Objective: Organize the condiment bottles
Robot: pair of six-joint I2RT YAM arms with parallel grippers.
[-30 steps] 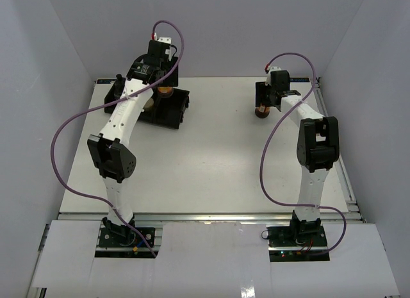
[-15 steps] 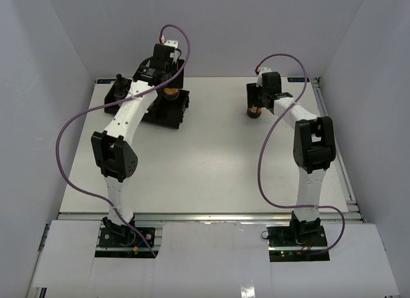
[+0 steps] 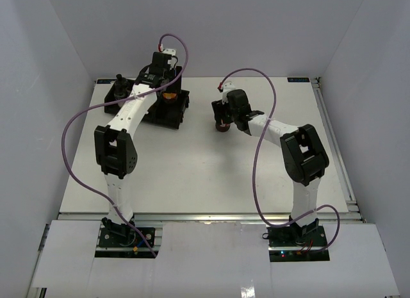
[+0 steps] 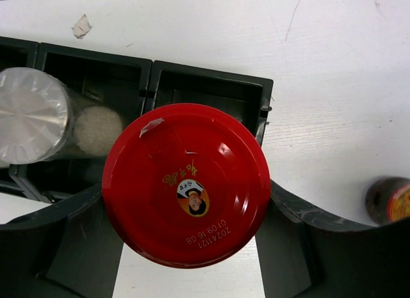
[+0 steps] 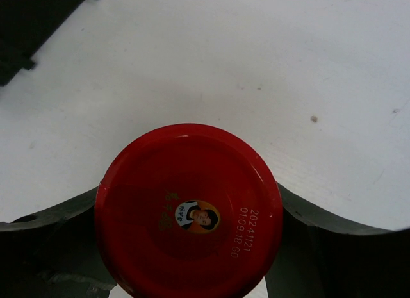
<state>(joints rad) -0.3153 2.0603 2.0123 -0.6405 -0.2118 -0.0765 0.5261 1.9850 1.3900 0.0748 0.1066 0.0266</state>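
Note:
My left gripper [image 3: 164,86] is shut on a dark-brown jar with a red lid [image 4: 186,182] and holds it over the right-hand compartment [image 4: 211,93] of the black tray [image 3: 178,113]. In the compartment beside it stands the clear jar with the flat silver lid [image 4: 31,115]. The clear shaker with the black top [image 3: 119,85] stands at the tray's left end. My right gripper [image 3: 225,116] is shut on the second red-lidded jar [image 5: 189,211], upright on or just above the table to the right of the tray [image 3: 221,125]. That jar also shows at the right edge of the left wrist view [image 4: 391,198].
White table inside a white-walled enclosure. The tray's corner [image 5: 29,29] shows at the top left of the right wrist view. Purple cables loop above both arms. Open table surface lies in front of the tray and to the right.
My right arm has carried its red-lidded jar leftward from the far right of the table to just right of the tray. My left gripper shifted slightly right over the tray.

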